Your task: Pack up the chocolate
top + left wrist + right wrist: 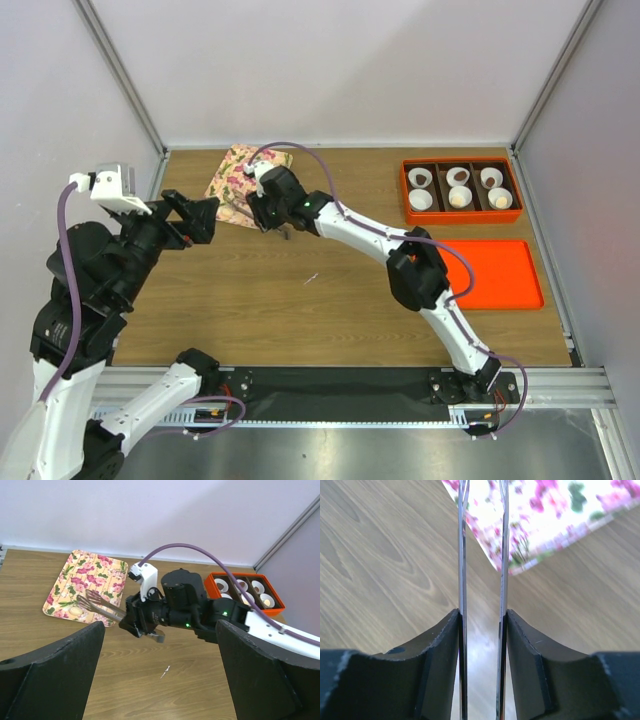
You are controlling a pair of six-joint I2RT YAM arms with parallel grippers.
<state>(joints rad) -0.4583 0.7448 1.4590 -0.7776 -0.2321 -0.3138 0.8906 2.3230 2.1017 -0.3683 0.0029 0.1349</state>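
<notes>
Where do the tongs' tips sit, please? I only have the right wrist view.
Observer: The tongs end over the floral tray, close to a small pale lump.
Operator: Thank you. Where is the box?
Observer: The orange box lies at the far right of the table, with six white cups inside.
Operator: And the left gripper?
Observer: The left gripper is open and empty, hovering left of the tray.

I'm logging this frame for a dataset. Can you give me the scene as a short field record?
right gripper: shut on tongs, tips over floral tray
left gripper: open, empty
orange box: six white cups, dark chocolate in back-row cups
flat orange tray: on table, nearer than box
</notes>
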